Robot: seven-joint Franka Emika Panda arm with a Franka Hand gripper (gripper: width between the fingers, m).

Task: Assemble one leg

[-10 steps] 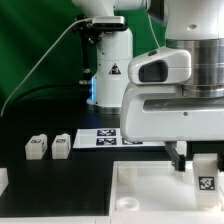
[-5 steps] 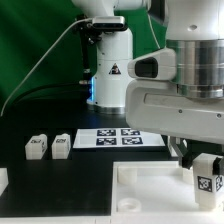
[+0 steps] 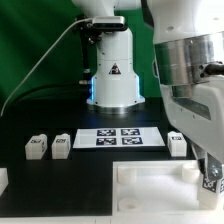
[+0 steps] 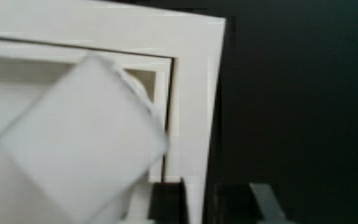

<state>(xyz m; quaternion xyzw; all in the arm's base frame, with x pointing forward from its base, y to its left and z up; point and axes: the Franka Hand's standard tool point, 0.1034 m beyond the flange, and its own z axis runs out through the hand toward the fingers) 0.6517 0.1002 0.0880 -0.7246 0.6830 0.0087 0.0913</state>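
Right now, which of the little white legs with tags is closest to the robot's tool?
The leg at the exterior view's right edge, over the white panel, right under the tool. The two legs on the left and another behind stand apart.

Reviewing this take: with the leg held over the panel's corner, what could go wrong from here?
1. The leg sits at the exterior view's right edge, partly cut off, so its seating in the panel can't be checked.
2. In the wrist view the leg looks tilted against the panel's rim; it might jam.
3. The gripper hides the leg's upper part.
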